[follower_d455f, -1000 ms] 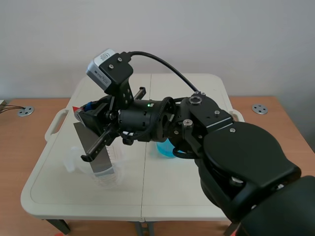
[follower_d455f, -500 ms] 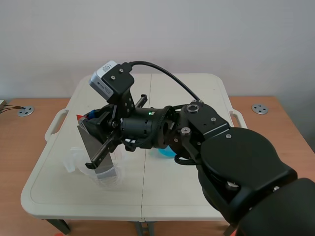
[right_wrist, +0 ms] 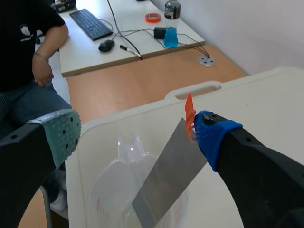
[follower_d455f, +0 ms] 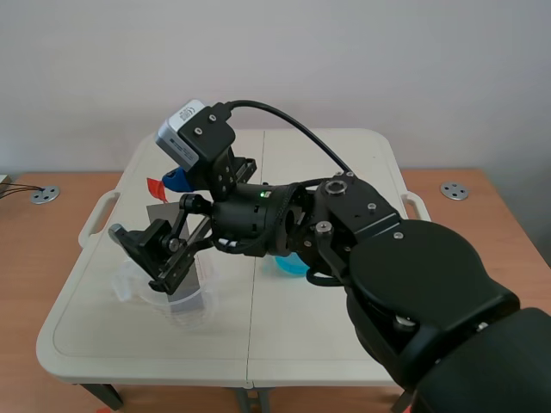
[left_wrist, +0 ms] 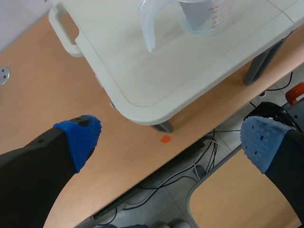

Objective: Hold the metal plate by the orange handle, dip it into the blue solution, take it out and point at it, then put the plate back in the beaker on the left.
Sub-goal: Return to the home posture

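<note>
The metal plate [right_wrist: 171, 175] leans inside the clear beaker [right_wrist: 114, 190] on the white table's left side, its orange handle [right_wrist: 189, 114] sticking up. My right gripper [right_wrist: 137, 137] stands open around the plate's upper end, the blue-padded finger [right_wrist: 213, 135] right beside the handle. In the scene view the right arm reaches across to the beaker [follower_d455f: 176, 297], and the right gripper [follower_d455f: 159, 215] straddles the plate [follower_d455f: 176, 280]. The blue solution [follower_d455f: 288, 261] is mostly hidden behind that arm. My left gripper [left_wrist: 171, 142] is open and empty, off the table's near corner, with the beaker [left_wrist: 209, 19] ahead of it.
A person in a black shirt [right_wrist: 28, 47] sits at a desk with a keyboard [right_wrist: 92, 23] beyond the white table [right_wrist: 266, 104]. Off the table edge [left_wrist: 142, 102] are wooden surface, table legs and floor cables [left_wrist: 209, 156].
My right gripper has opened and let go of the orange handle. The plate now rests on its own in the left beaker.
</note>
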You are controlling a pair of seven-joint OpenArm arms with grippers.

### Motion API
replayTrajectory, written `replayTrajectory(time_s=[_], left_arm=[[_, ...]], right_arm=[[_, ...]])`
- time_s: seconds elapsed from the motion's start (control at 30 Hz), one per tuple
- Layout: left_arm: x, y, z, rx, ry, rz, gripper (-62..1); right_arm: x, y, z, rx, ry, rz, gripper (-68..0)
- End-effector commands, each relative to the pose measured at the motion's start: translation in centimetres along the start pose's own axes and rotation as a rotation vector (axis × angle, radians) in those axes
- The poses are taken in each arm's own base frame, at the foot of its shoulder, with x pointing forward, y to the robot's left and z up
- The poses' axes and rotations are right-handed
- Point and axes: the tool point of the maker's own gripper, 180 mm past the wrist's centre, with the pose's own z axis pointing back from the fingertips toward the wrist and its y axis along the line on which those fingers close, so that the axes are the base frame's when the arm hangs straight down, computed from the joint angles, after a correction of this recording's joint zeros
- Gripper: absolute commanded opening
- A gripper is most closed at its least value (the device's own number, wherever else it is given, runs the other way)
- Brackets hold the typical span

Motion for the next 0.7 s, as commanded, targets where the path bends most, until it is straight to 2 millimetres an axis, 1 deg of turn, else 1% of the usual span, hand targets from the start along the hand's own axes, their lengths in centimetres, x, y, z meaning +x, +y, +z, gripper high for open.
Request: replayTrajectory(time_s=[0.0,0.1,0.23,0.33,0.47,0.53,0.67], left_arm=[[0.9,-0.1,0.0,-0.002,-0.03,0.0,1.4],[0.8,-0.1,0.0,-0.002,-0.026,-0.001,1.4],[0.5,-0.1,-0.1,-0.001,-0.009,-0.002,1.4],[0.4,-0.1,-0.1,-0.003,-0.002,-0.009,1.4],[0.5,-0.1,-0.1,-0.003,-0.005,-0.011,1.4],[0.5,-0.1,-0.1,-0.003,-0.008,-0.011,1.4],[2.0,0.5,-0.4,0.012,-0.077,-0.021,1.4]], right_arm=[[1.5,-0.4,-0.2,0.003,-0.051,0.004,-11.5],[1.6,-0.8,-0.2,-0.019,-0.054,0.008,-1.5],[1.8,-1.2,0.0,-0.031,-0.041,0.02,-1.1],[3.1,-2.3,0.8,-0.067,-0.061,0.044,-1.1],[5.5,-4.0,2.8,-0.13,-0.1,0.068,-1.1],[6.2,-4.5,4.1,-0.161,-0.099,0.085,-1.1],[7.0,-4.5,7.0,-0.207,-0.08,0.109,-1.1]])
